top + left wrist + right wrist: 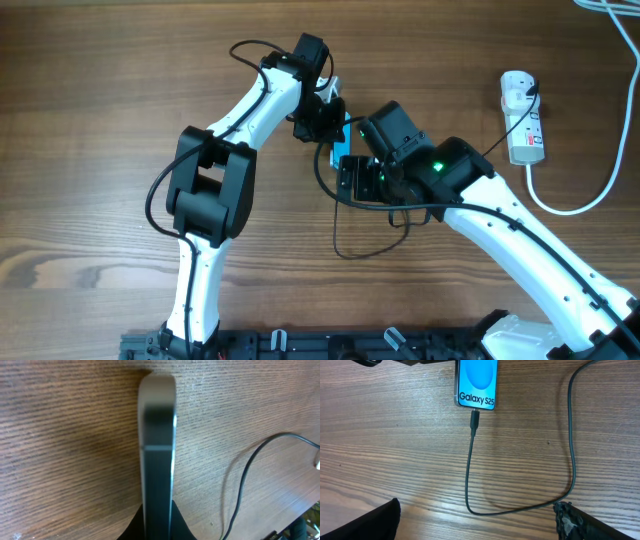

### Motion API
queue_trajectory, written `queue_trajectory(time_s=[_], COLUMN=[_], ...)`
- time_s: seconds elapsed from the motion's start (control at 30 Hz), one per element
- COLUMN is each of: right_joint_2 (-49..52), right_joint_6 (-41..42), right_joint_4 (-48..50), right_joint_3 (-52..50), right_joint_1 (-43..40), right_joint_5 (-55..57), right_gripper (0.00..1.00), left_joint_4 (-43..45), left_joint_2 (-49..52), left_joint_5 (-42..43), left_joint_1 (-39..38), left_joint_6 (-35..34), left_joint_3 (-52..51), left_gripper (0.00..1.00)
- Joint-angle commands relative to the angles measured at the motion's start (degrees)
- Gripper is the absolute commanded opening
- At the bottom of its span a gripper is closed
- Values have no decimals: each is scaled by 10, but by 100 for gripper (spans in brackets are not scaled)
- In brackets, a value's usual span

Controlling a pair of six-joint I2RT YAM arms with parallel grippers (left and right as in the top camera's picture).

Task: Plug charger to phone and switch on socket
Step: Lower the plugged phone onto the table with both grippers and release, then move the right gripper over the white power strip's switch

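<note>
The left gripper [328,122] closes narrowly on the phone [476,380]. In the left wrist view its black parts sit tight against both sides of the phone's thin grey edge, which runs straight up the middle of the picture. The fingertips themselves are hidden.

The right gripper [476,506] is spread wide and holds nothing, with its two dark fingers [375,521] low at either side of its own view and bare table [100,100] between them.

The phone is near the middle of the table, a little toward the far edge, between the two grippers. Its cyan screen faces the right wrist camera, with the black "Galaxy S25" lettering at the lower edge.

The charger [469,470] meets that lower edge. Its small plug tip [474,420] touches the middle of the edge and looks seated in the port, though the join is too small to be sure. From there the thin black cable drops toward the right gripper, curls along the table, passes just beside the right-hand finger and climbs away again.

The socket [525,125] lies well apart from the phone, close to the right edge of the table and toward the far right corner — its long side runs along that edge. The black cable reaches it from the right arm's side. Whether its switch is on cannot be made out. A white lead [600,190] curves from the socket's near end out to the right edge.
</note>
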Motion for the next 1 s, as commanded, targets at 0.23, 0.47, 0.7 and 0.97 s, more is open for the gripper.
queue_trajectory(time_s=[0.23,0.47,0.7,0.97], right_joint_2=[6,6,6,12], right_joint_6=[8,19,19,-112], right_joint_4=[-1,-4,-29,-87], right_joint_3=[-5,-5,-5,65], right_joint_1=[-3,-3,-11,-250], right_joint_5=[-5,-5,-5,-33], right_gripper=[100,100,100,100], left_joint_4=[0,-20,-44,-57], left_joint_2=[14,14,13,-180], left_joint_5=[-32,-76,-126,-128], left_joint_1=[0,0,2,79], left_joint_6=[-5,-5,-4,-1], left_joint_3=[2,2,2,4], left_gripper=[24,47,61,100])
